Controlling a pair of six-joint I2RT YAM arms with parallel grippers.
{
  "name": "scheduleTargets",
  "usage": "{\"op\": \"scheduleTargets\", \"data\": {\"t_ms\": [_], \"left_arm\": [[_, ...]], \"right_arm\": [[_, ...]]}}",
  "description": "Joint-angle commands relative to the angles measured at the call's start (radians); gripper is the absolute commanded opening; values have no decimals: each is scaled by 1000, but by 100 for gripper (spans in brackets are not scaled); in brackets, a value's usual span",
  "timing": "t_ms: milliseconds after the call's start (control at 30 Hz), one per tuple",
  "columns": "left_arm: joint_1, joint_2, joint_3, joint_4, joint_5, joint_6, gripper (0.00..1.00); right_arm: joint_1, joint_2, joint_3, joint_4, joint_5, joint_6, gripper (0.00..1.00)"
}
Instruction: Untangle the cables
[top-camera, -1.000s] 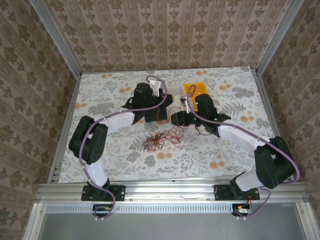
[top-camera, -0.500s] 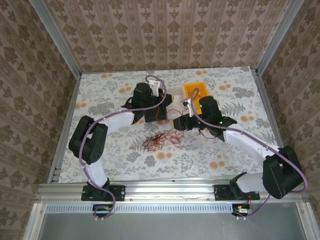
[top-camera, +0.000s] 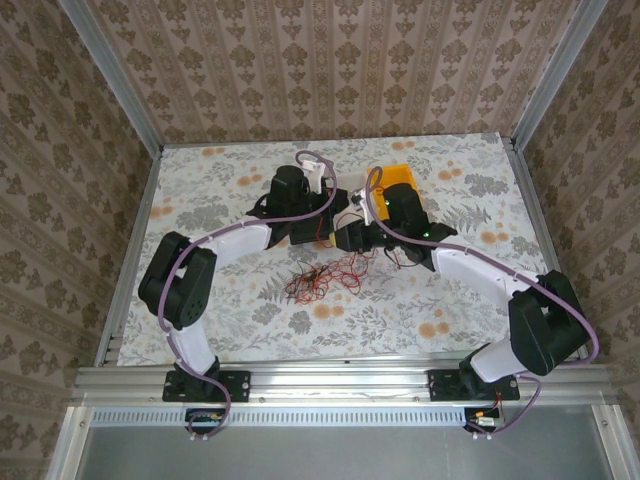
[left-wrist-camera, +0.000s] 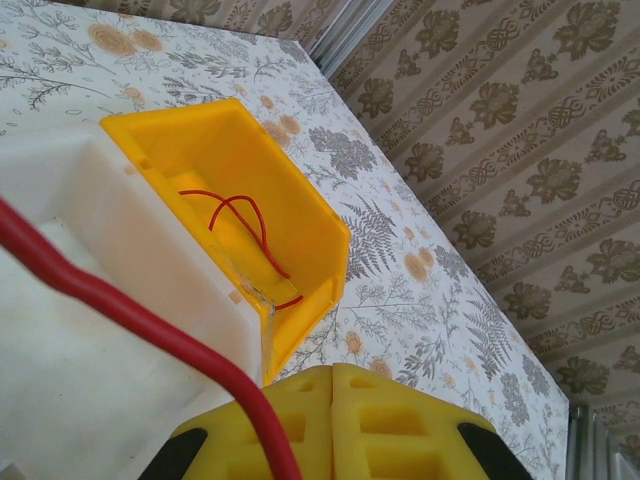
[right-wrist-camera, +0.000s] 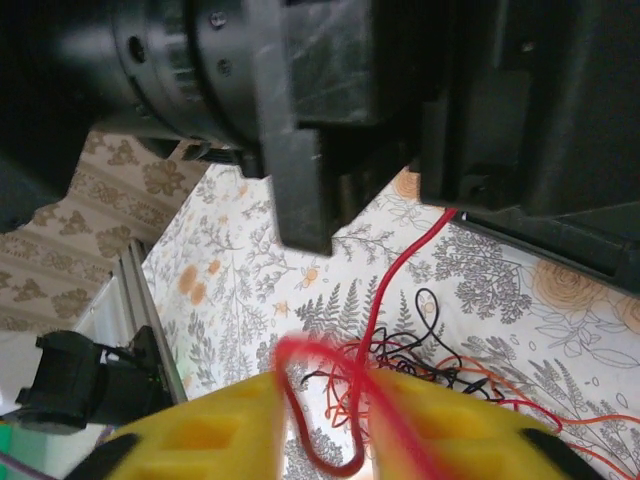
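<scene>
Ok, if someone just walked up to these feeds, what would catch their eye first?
First the red cables, a loose tangle mid-table in the top view, between the two arms. Next the bright yellow bin at the far side beside a white bin, with one red wire lying in it. Then the left jaws, shut on a red strand, while another loop hangs blurred between the right jaws.

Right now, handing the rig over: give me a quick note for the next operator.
Left gripper: shut on one red wire, near the white bin.
Right gripper: jaws slightly apart around a red loop; grip unclear.
Main tangle lies on the table between the arms.
Done: one wire lies in the yellow bin.
Left: the rest of the tangle.
</scene>
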Motion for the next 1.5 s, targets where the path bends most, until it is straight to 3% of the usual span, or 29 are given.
{"op": "scheduleTargets", "data": {"t_ms": [0,100,167,233,400,567,967,1200,1467], "left_arm": [[-2,-7,19,1,9,14,14],[7,-31,-8,-5,-43,14,63],[20,-51,-37,10,-105,0,90],[46,-85,-87,51,-198,-33,99],[126,-221,-236,83,-515,-121,100],[144,-342,-258,-87,-686,-19,100],[157,-359,-317,-173,-779,-18,100],[125,-318,-220,-336,-848,29,100],[117,-295,-198,-347,-844,-15,100]], "right_arm": [[5,6,10,48,85,25,9],[-9,-32,-24,55,151,35,6],[-29,-59,-35,35,199,33,6],[-57,-66,-22,-32,273,13,5],[-168,-118,55,-178,403,-24,3],[-254,-93,139,-271,437,-77,3],[-275,56,281,-423,382,-121,4],[-292,83,329,-478,348,-176,5],[-322,242,478,-592,272,-185,6]]}}
